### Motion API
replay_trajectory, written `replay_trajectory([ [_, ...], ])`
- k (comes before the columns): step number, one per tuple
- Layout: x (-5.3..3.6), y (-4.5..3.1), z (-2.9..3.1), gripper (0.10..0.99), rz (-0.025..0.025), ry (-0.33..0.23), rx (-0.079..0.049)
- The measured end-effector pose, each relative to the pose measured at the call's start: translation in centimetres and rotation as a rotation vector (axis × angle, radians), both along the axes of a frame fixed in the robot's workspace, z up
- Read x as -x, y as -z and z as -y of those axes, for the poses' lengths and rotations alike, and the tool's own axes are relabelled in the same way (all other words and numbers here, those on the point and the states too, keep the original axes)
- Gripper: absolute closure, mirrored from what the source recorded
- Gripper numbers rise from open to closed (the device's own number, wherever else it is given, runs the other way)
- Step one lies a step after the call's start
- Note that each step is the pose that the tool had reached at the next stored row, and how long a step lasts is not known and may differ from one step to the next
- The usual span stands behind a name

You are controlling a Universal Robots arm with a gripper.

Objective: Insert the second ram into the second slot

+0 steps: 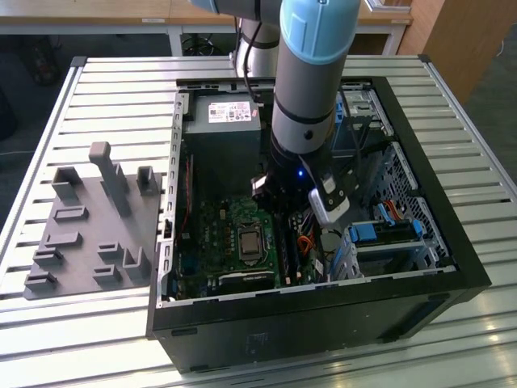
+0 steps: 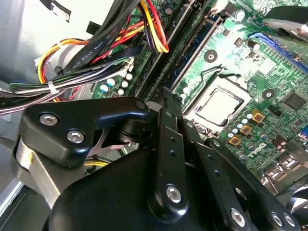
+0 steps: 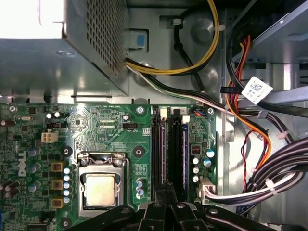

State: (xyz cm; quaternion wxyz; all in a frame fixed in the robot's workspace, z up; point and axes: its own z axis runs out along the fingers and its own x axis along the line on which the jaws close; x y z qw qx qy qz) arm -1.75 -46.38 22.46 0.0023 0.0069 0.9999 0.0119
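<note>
My gripper (image 3: 166, 190) hangs low inside the open computer case (image 1: 323, 319), over the near end of the two long memory slots (image 3: 159, 154) beside the processor socket. Its black fingers meet with no gap showing in both wrist views, and nothing shows between them (image 2: 166, 96). A thin blue edge, which I take for the second ram (image 3: 184, 154), runs along the slot on the cable side. It stands in line with that slot; how deep it sits I cannot tell. The other slot also shows a thin bluish-purple edge. In the exterior view the gripper (image 1: 283, 212) is over the motherboard's slots.
The processor socket (image 3: 101, 187) lies close beside the slots. Thick cable bundles (image 3: 269, 178) run along the other side. The grey power supply (image 3: 72, 43) is beyond the board. Light-blue drive latches (image 1: 380, 233) sit at the exterior view's right. A grey fixture plate (image 1: 89, 226) lies outside the case.
</note>
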Motion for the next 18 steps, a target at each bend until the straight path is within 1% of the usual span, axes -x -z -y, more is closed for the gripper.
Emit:
replay_trajectory([
  [6,0.0,0.44,0.01,0.98,-0.0003,0.0,0.001],
  [12,0.0,0.65,0.0,0.98,-0.0001,0.0,0.0],
  [18,0.0,1.02,0.02,0.98,-0.0005,0.0,0.001],
])
